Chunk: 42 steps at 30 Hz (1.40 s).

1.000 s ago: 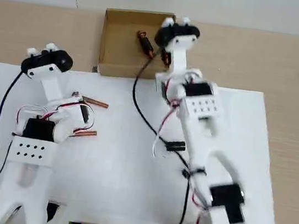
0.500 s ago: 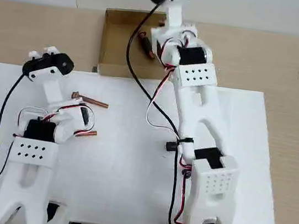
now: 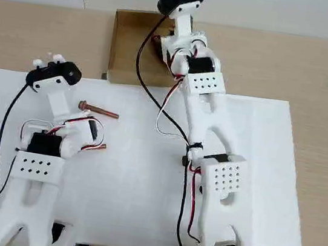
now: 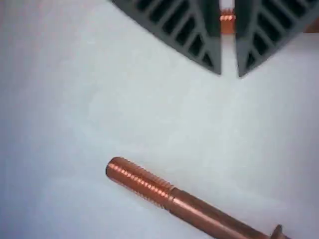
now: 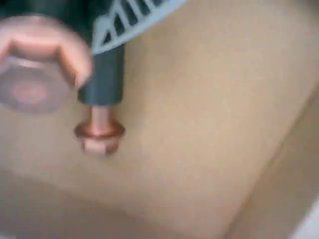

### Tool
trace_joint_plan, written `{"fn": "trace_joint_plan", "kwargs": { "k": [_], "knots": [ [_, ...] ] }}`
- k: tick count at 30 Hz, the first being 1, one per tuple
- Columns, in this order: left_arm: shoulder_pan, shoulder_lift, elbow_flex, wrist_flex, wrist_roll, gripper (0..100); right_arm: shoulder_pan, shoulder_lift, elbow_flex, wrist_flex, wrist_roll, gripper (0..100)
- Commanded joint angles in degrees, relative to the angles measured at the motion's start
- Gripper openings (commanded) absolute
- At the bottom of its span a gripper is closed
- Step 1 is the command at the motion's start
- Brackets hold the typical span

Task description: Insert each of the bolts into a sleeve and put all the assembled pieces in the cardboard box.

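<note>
Stretched farther forward than a second ago, the right arm has carried its right tool [image 5: 103,30] deep over the box [image 3: 125,50]; the left arm has hardly stirred. The right tool pinches a dark sleeve [image 5: 102,79] with a bolt [image 5: 99,135] through it. The bolt's head pokes out close above the box floor; whether it touches I cannot tell. The left tool [image 4: 228,69] is nearly shut, empty, over a second bolt [image 4: 227,22], of which a threaded bit shows between the jaws, on the paper [image 3: 140,205] on the bench [image 3: 319,65]. A loose bolt [image 3: 98,111] lies on the paper nearby.

These look like light, stiff metal pieces, smooth and round, so apt to roll or slip. The loose bolt is best taken across its plain shank, leaving the threaded end free for a sleeve. An assembled piece is best held by the sleeve and kept level, lest the bolt slide out.
</note>
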Motion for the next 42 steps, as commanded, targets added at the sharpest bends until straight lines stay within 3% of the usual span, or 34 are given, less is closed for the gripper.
{"fn": "trace_joint_plan", "kwargs": {
  "k": [1,12,20,29,34,42],
  "knots": [
    [0.2,-0.2,-0.3,-1.1,0.5,1,0.1,0.7,-5.8,-1.5,0.6,0.4],
    [0.2,-0.2,-0.3,-1.1,0.5,1,0.2,1.7,-6.5,3.6,0.9,0.6],
    [0.2,-0.2,-0.3,-1.1,0.5,1,0.4,1.7,-6.6,6.1,0.5,22.0],
    [0.2,-0.2,-0.3,-0.9,0.5,1,0.2,1.6,-15.4,6.8,0.6,22.0],
    [0.2,-0.2,-0.3,-0.9,0.5,1,0.4,1.7,-19.3,16.9,0.5,22.0],
    [0.2,-0.2,-0.7,-0.9,0.4,1,0.5,1.9,-34.9,45.2,0.5,22.0]
  ]
}}
